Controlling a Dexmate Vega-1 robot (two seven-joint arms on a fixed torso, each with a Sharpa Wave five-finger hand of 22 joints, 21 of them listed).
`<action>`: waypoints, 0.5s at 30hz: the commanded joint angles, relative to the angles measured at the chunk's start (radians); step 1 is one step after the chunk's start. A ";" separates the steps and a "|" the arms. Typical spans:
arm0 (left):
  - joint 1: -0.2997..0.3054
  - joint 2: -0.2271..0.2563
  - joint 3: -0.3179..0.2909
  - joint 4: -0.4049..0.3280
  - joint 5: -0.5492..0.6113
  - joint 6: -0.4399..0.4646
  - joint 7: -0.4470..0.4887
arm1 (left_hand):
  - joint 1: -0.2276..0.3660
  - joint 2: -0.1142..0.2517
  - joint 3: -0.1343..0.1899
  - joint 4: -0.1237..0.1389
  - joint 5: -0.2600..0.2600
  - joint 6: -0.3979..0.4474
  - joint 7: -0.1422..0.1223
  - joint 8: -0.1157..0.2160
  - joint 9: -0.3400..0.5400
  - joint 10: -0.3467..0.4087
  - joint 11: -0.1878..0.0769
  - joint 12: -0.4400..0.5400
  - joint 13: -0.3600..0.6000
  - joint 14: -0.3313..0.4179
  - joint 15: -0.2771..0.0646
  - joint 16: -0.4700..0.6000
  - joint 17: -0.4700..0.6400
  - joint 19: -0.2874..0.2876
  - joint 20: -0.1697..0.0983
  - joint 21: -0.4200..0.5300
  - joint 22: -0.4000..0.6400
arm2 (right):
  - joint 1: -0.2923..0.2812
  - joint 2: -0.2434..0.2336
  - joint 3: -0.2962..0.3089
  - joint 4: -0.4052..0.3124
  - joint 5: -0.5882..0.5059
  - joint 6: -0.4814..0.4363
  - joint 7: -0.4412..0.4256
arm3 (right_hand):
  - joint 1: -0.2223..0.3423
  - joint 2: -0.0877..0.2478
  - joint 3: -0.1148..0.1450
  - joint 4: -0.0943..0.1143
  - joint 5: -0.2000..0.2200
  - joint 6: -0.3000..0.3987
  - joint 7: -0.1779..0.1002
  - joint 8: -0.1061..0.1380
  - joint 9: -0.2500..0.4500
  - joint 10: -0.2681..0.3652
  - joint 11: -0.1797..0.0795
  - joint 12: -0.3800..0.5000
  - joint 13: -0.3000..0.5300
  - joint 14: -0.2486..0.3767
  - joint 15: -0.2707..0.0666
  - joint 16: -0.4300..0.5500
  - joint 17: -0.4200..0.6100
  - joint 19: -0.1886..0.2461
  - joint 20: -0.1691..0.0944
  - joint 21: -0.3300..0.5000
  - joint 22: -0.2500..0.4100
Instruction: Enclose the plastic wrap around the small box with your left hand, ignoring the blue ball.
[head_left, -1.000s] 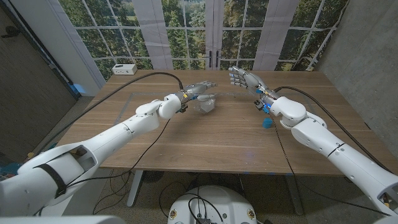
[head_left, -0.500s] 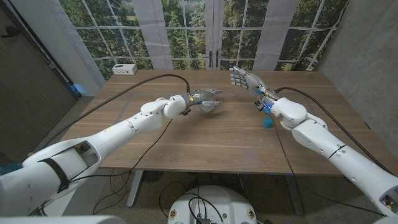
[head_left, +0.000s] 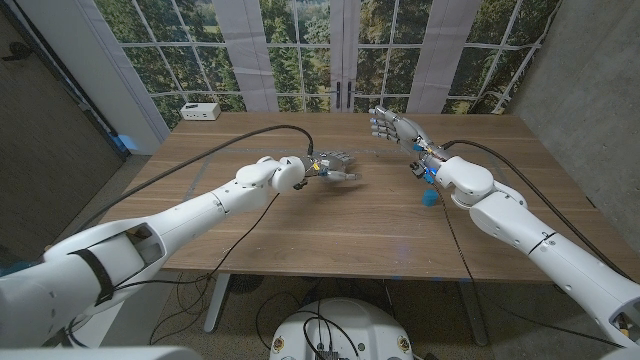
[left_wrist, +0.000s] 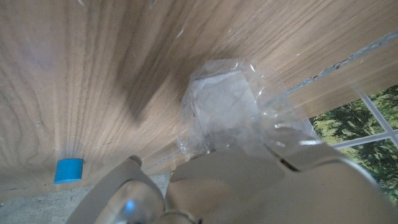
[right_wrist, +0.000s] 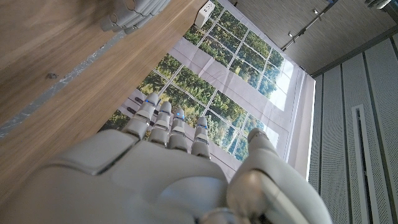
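- Left hand (head_left: 337, 165) covered the small box (left_wrist: 219, 106), fingers pressing the plastic wrap (left_wrist: 249, 121) around it.
- Right hand (head_left: 392, 127) held nothing, fingers extended and apart.
- Blue ball (head_left: 430, 197) lay just beside the right forearm, well apart from the left hand.

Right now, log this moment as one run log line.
left hand: covers wrapped small box | plastic wrap: bunched around box | right hand: open, raised | blue ball: untouched on table

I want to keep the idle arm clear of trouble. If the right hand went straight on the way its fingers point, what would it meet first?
Probably nothing on the table: the right hand points toward the table's far edge and the window wall beyond. Depth is unclear.
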 joint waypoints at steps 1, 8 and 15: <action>-0.011 -0.008 0.031 0.016 0.046 0.024 -0.060 | -0.012 0.099 -0.010 0.000 0.009 -0.352 0.005 0.002 0.004 -0.388 0.001 0.002 0.003 -0.455 0.008 0.007 0.002 -0.386 0.006 0.002 0.004 | 0.008 0.001 -0.004 0.006 0.001 -0.010 0.002 | -0.007 -0.001 0.003 0.007 0.004 0.000 0.003 -0.001 0.003 0.001 0.002 0.003 0.002 0.010 -0.002 -0.004 0.000 0.005 -0.001 0.005 0.003; -0.011 0.000 0.024 -0.004 0.049 0.022 -0.062 | -0.013 0.099 -0.017 0.000 0.010 -0.359 0.003 0.005 0.004 -0.394 0.001 0.006 0.003 -0.460 0.008 0.010 0.003 -0.392 0.006 0.005 0.005 | 0.012 0.001 -0.005 0.007 -0.004 -0.007 0.004 | -0.008 0.000 0.004 0.008 0.005 0.000 0.002 -0.001 0.003 0.000 -0.001 0.002 0.002 0.009 -0.003 -0.004 0.000 0.004 -0.002 0.004 0.003; -0.002 0.018 0.001 -0.055 0.059 0.037 -0.049 | -0.010 0.094 -0.032 -0.002 0.011 -0.345 -0.008 0.016 0.004 -0.371 0.006 0.022 0.003 -0.442 0.029 0.022 0.003 -0.383 0.012 0.017 0.006 | 0.009 0.000 -0.004 0.005 -0.003 -0.007 0.003 | -0.008 0.000 0.005 0.008 0.005 0.000 0.002 -0.001 0.003 0.000 0.000 0.002 0.001 0.010 -0.003 -0.005 -0.001 0.004 -0.002 0.004 0.003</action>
